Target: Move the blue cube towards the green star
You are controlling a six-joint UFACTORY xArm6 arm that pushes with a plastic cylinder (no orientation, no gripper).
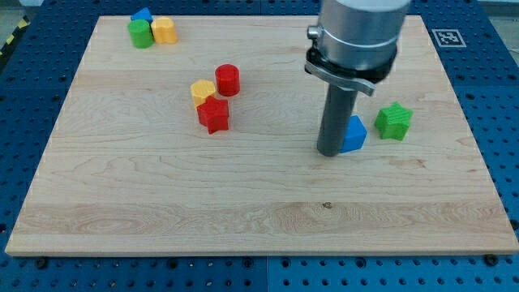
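One blue cube (354,135) touching my tip (330,152), green star (394,121) near

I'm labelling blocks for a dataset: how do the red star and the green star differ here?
The red star-shaped block is red; the green star-shaped block is green. The red star touches a yellow block, with a red cylinder close by; the green star stands apart, a small gap separating it from the blue cube. The red star sits left of centre, the green star at the view's right. Both are similar-sized stars lying flat on the wooden board.
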